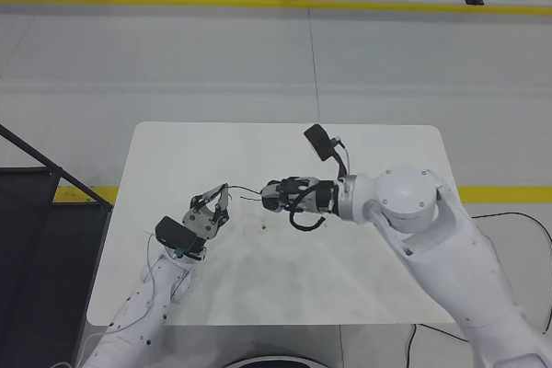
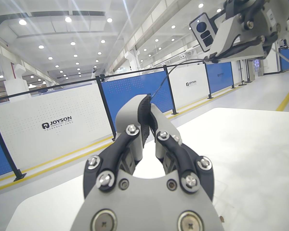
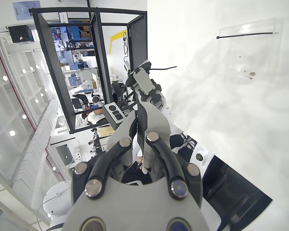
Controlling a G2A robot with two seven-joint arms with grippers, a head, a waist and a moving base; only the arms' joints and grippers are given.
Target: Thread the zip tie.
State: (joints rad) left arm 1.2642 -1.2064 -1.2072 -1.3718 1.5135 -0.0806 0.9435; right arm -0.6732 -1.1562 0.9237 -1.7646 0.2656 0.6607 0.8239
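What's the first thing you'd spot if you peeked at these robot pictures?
Two robot arms meet nose to nose above the middle of the white table. The left gripper and the right gripper each pinch a thin black zip tie that stretches between them in the air. Another zip tie lies flat on a clear tray on the table.

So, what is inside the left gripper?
A thin black zip tie sticks out of the left gripper and runs to the right gripper. The part between the pads is covered.
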